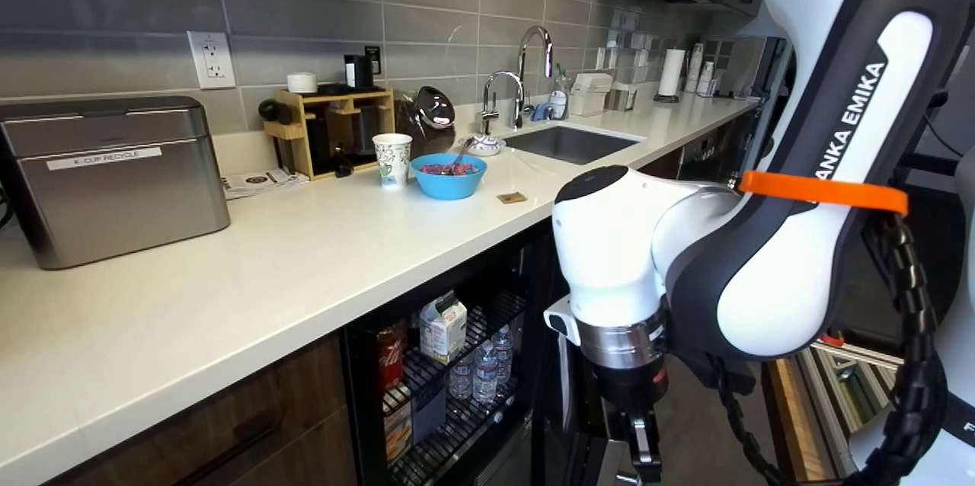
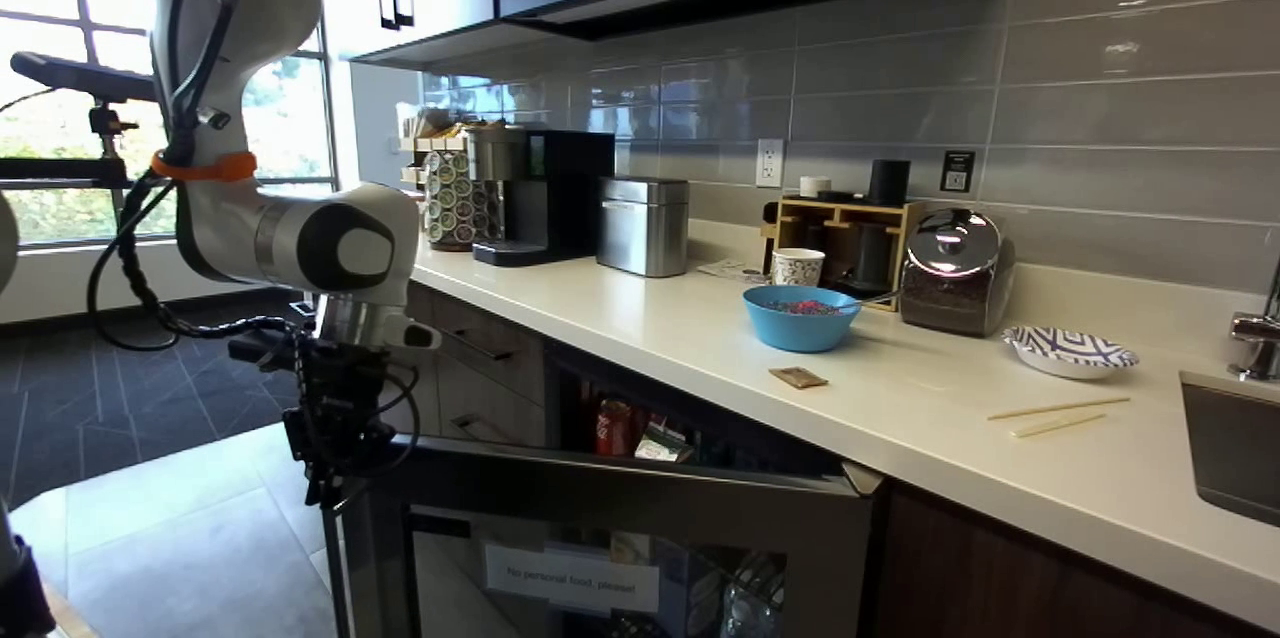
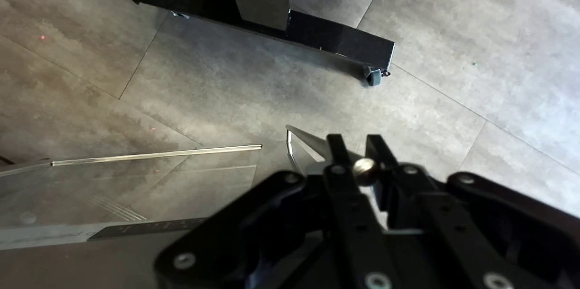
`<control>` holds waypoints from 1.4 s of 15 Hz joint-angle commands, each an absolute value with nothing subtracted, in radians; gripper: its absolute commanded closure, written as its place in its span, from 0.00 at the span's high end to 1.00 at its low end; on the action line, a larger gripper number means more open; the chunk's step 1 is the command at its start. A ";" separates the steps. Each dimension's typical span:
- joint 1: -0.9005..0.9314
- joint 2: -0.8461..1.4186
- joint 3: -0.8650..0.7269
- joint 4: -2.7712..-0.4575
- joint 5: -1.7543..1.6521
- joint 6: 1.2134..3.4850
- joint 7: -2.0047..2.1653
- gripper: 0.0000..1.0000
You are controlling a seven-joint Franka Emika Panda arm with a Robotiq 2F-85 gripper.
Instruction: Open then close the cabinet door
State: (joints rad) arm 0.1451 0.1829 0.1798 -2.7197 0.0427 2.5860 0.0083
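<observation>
In an exterior view I see the cabinet door (image 2: 560,490) swung out at an angle from under the pale surface (image 2: 910,398), its hinge at the end toward the sink (image 2: 1230,440). The free edge points away from the opening, out toward my arm (image 2: 350,253); the foot of the door runs out of the picture, so I only judge its long axis to be upright. A paper sign (image 2: 575,578) shows on it (no personal food, please).

In an exterior view the opening shows a wire shelf (image 1: 453,436), water bottles (image 1: 485,375) and a carton (image 1: 444,327). My wrist hangs straight down, I take it so that I meet the handle from above. An orange band (image 1: 823,191) ties the cabling (image 1: 906,280) to the arm, presumably against snags.

In the wrist view the hand (image 3: 355,143) pinches the steel bar handle (image 3: 364,170) near its top end, the round bar filling the gap. The handle's long axis drops away toward the floor (image 3: 430,130), upright like the free edge. I'd judge the grip sits there for leverage, far from the hinge, and lets me push as well as pull; closing remains to be done.
</observation>
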 commanded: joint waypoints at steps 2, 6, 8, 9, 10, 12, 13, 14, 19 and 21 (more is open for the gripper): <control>0.122 0.232 0.118 -2.669 0.006 2.660 0.069 0.03; 0.140 0.265 0.101 -2.632 0.005 2.760 0.199 0.03; 0.164 0.286 0.080 -2.601 -0.016 2.800 0.269 0.03; 0.172 0.301 0.074 -2.580 -0.012 2.807 0.289 0.03; 0.184 0.316 0.060 -2.556 -0.020 2.818 0.315 0.03; 0.205 0.345 0.036 -2.508 -0.027 2.830 0.356 0.03; 0.219 0.364 0.015 -2.479 -0.042 2.833 0.379 0.03; 0.230 0.385 -0.001 -2.448 -0.048 2.836 0.395 0.03; 0.271 0.480 -0.061 -2.291 -0.037 2.821 0.463 0.03; 0.277 0.513 -0.073 -2.232 -0.014 2.823 0.497 0.03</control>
